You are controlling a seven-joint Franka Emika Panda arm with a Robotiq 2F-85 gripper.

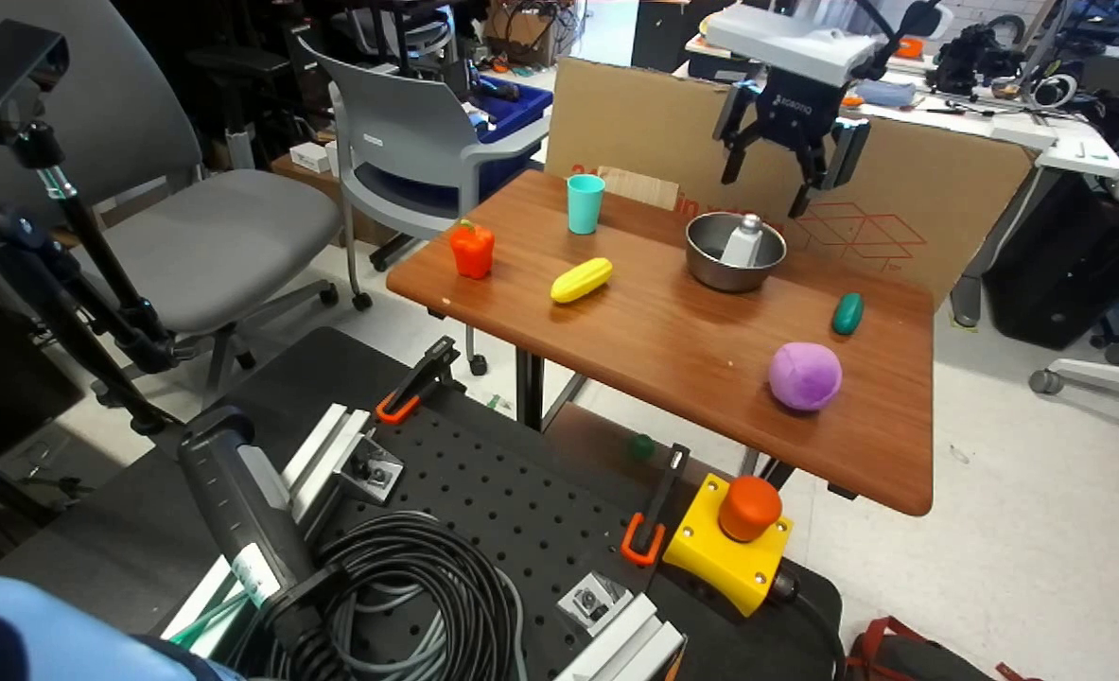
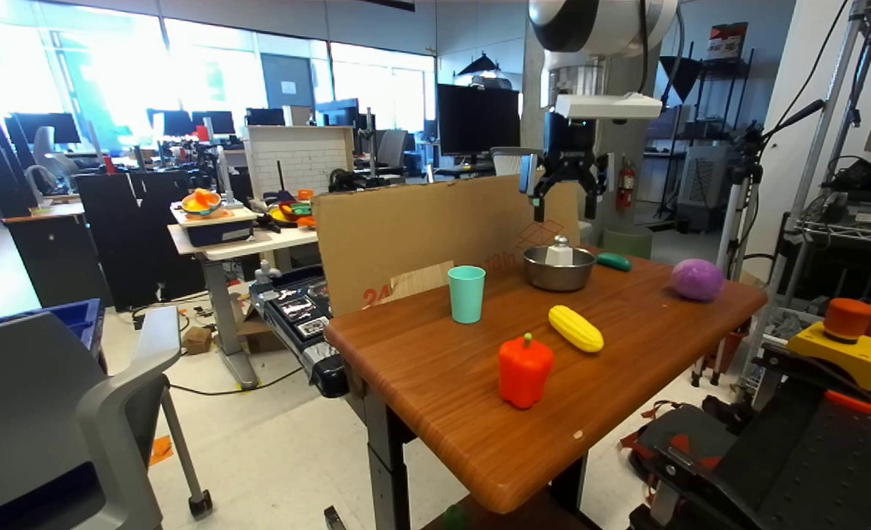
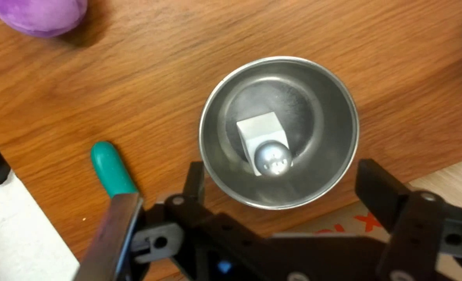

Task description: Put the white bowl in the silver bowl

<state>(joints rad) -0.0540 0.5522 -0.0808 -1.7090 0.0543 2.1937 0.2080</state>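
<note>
The brown wood-grain table (image 1: 654,340) serves as the work surface. Above its far side, in an exterior view, hangs the black two-fingered Robotiq gripper (image 1: 764,193), released, fingers spread with nothing between them, so high presumably for a safe retreat. Below, the round silver metal bowl (image 1: 718,275) stands mouth up. Near right, the purple plush ball (image 1: 805,376) lies well apart, likely to leave room. Inside the bowl is the white blocky piece with a silver knob (image 3: 264,136); it seems to stand upright, and the placing looks done

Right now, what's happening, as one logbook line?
white knobbed piece: in silver bowl | gripper: open, empty, touching nothing | task: apparently done
</note>
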